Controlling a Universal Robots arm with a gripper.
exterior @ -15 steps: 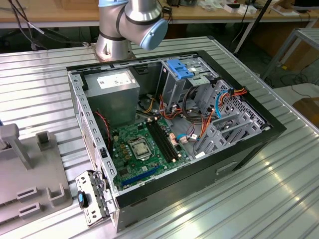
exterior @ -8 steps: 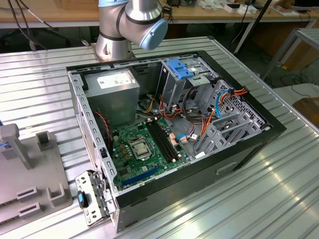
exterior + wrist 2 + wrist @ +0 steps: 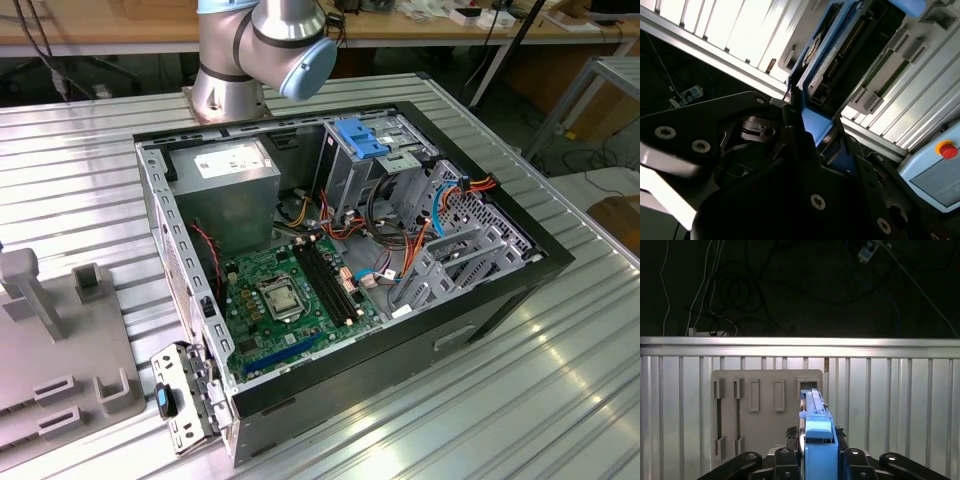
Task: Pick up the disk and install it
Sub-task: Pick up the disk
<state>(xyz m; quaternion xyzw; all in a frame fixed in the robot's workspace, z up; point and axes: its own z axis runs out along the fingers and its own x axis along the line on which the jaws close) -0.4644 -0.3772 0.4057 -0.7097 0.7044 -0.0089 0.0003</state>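
Observation:
The disk point(image 3: 817, 437) shows edge-on in the first wrist view, a thin dark body capped by bright blue carrier rails. My gripper point(image 3: 817, 460) is shut on it, one dark finger point(image 3: 785, 460) pressed to each side. In the second wrist view the disk point(image 3: 825, 60) runs away from the gripper point(image 3: 810, 135), its blue rail and connector edge showing. Beyond the disk lies a grey fixture plate point(image 3: 765, 405) with several slots. In the exterior view the open computer case point(image 3: 500, 290) lies on its side, with a grey drive cage with blue latches point(image 3: 365, 140) at its far end.
The arm's base point(image 3: 225, 80) stands behind the case. Inside the case are a power supply point(image 3: 225, 170), the motherboard point(image 3: 285, 300) and loose cables point(image 3: 400, 250). The grey fixture plate point(image 3: 60, 380) lies at the exterior view's left. A pendant with a red button point(image 3: 946, 149) is just beyond the edge of the ribbed metal table point(image 3: 560, 400).

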